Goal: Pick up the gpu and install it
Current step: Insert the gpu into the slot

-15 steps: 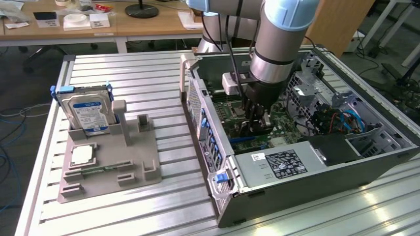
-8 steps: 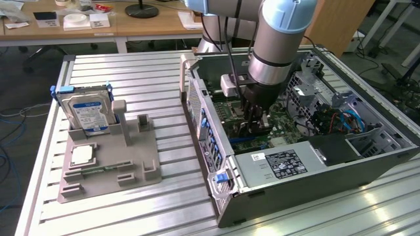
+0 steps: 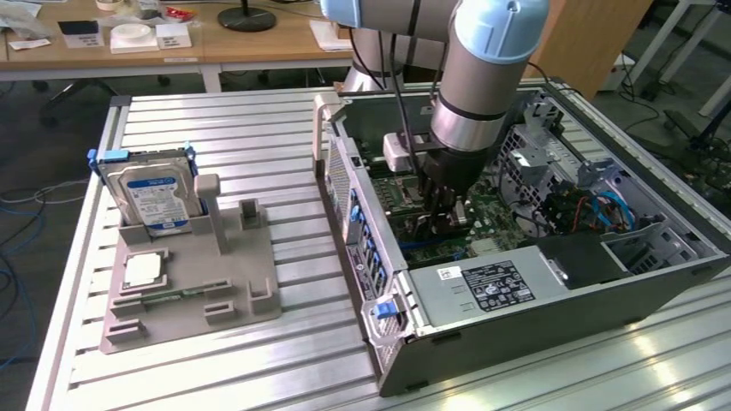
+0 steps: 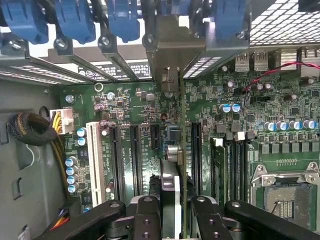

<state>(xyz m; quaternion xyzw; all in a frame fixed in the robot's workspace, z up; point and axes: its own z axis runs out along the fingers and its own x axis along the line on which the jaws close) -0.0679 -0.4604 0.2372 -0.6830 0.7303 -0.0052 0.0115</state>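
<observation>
In the wrist view the gpu appears edge-on as a thin dark card, running from between my fingers to its metal bracket at the case's rear wall. My gripper is shut on it, with one black finger on each side. The card stands upright over the green motherboard, in line with the long black expansion slots. In the exterior view my gripper reaches straight down into the open computer case, low over the board.
Blue slot latches line the rear wall. Memory slots and the processor socket lie beside the card. A power supply fills the case's near end. Outside, a grey fixture holds the hard drive.
</observation>
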